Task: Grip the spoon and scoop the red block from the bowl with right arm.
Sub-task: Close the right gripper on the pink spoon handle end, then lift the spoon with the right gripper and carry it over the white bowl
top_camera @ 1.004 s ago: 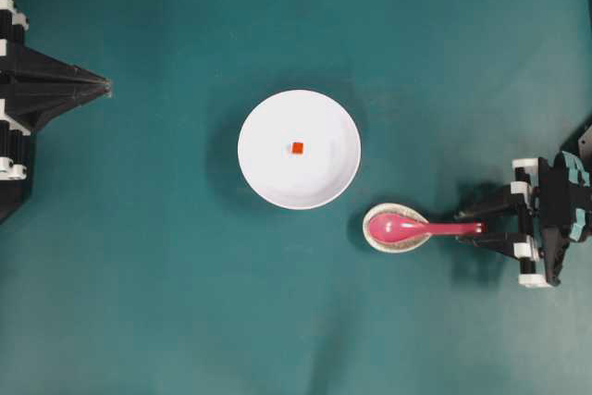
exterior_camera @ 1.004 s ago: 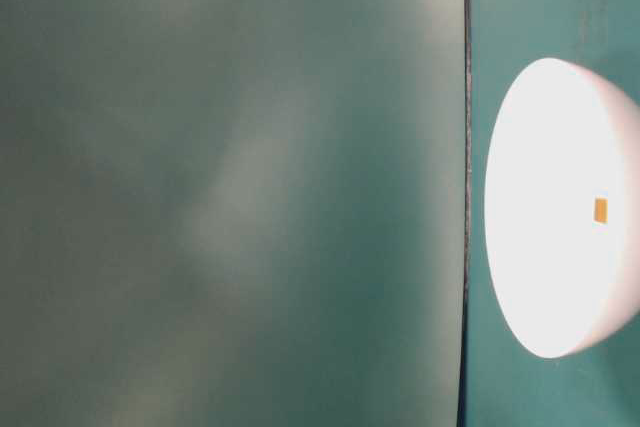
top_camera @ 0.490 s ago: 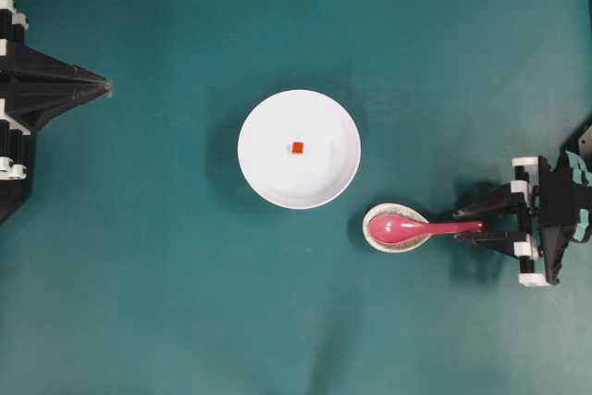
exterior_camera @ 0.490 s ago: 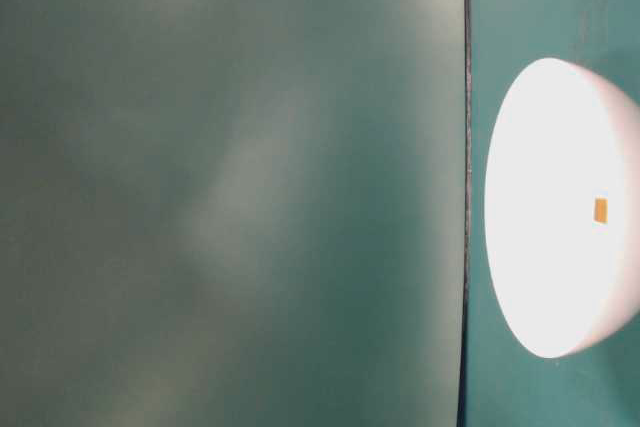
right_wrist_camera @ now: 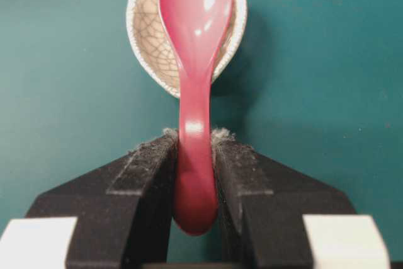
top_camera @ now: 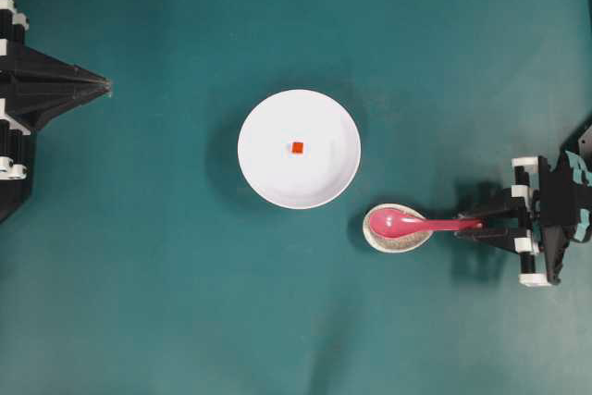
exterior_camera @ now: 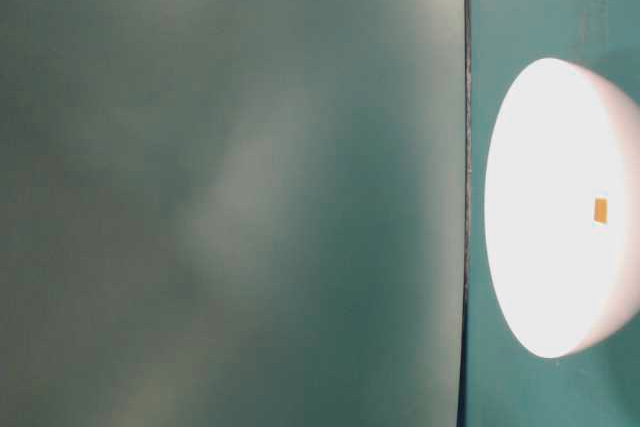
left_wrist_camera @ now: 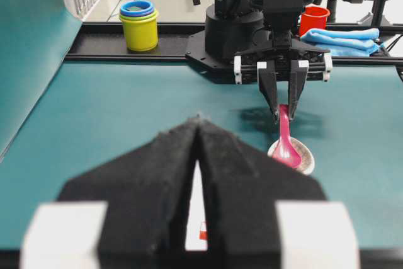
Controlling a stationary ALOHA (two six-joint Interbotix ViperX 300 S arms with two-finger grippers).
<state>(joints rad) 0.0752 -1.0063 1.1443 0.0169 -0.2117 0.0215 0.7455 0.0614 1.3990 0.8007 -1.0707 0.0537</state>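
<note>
The pink-red spoon (top_camera: 407,223) lies with its scoop over the speckled oval rest (top_camera: 400,241), handle pointing right. My right gripper (top_camera: 469,228) is shut on the handle end. The right wrist view shows both pads pressed against the spoon (right_wrist_camera: 194,92) handle. The white bowl (top_camera: 324,178) sits mid-table with the tiny red block (top_camera: 297,147) inside it. The bowl (exterior_camera: 550,127) and block (exterior_camera: 600,210) also show in the table-level view. My left gripper (top_camera: 106,87) is shut and empty at the far left, well away from the bowl.
The left wrist view shows stacked yellow and blue cups (left_wrist_camera: 139,24), a red cup (left_wrist_camera: 313,20) and a blue towel (left_wrist_camera: 343,39) beyond the table's far edge, behind the right arm's base.
The right gripper's fingers have closed in on the spoon handle. The spoon has shifted slightly on the rest. The left arm, bowl and block have not moved.
</note>
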